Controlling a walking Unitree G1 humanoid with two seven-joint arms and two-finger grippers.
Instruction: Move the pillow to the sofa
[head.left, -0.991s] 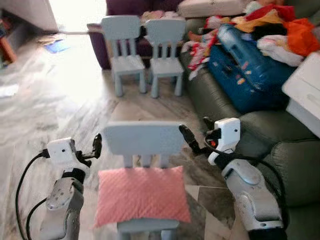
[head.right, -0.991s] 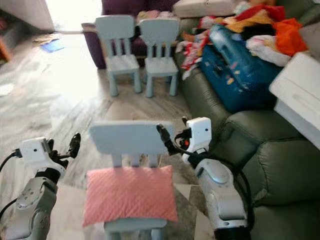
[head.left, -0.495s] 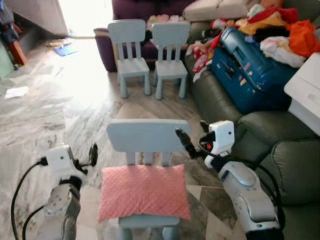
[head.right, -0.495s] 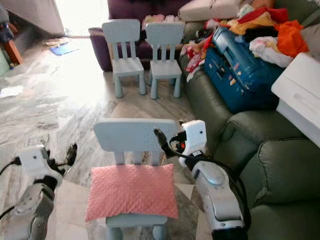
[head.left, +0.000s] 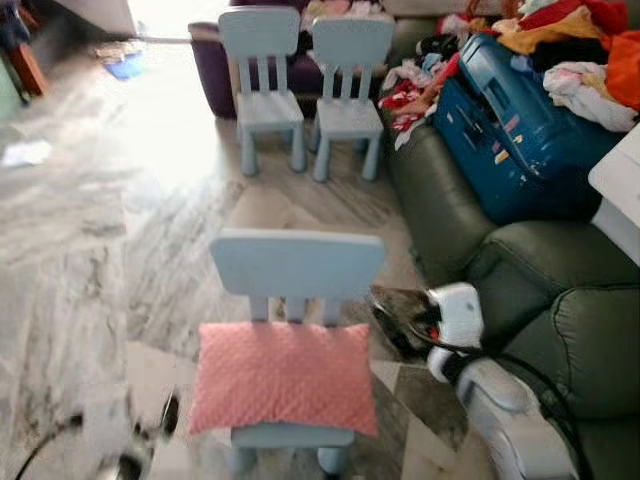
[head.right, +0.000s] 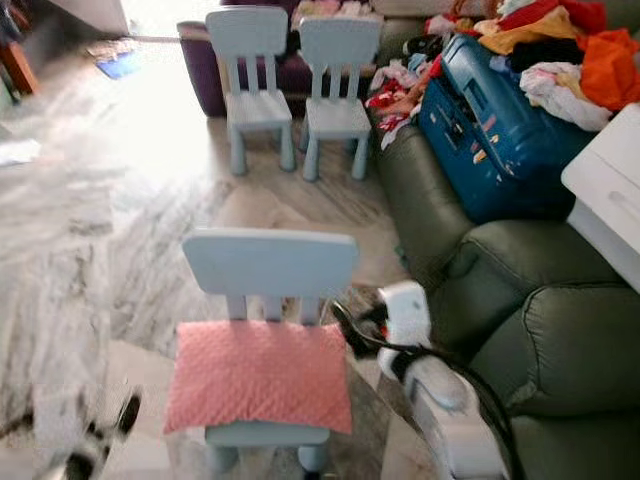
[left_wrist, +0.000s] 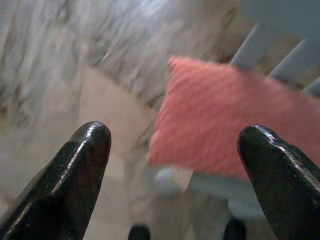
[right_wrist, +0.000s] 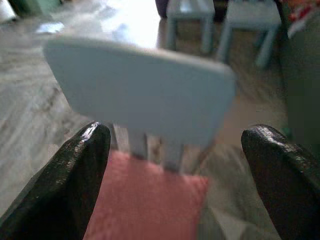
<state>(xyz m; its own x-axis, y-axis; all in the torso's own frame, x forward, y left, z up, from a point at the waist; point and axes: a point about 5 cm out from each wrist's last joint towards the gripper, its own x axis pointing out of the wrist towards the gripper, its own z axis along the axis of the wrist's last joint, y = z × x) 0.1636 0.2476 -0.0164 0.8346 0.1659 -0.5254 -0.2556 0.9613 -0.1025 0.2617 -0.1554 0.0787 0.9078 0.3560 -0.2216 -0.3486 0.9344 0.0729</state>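
A small blue chair (head.left: 296, 280) stands near on the marble floor (head.left: 100, 230), and a pink pillow (head.left: 284, 377) lies flat on its seat. Two more blue chairs (head.left: 305, 80) stand side by side on the floor farther off. At right, the green sofa (head.left: 520, 290) carries a blue suitcase (head.left: 520, 140) and heaped clothes (head.left: 570, 50).

Pink pillow (head.left: 283, 376) flat on small chair seat, near green sofa (head.left: 560, 330).
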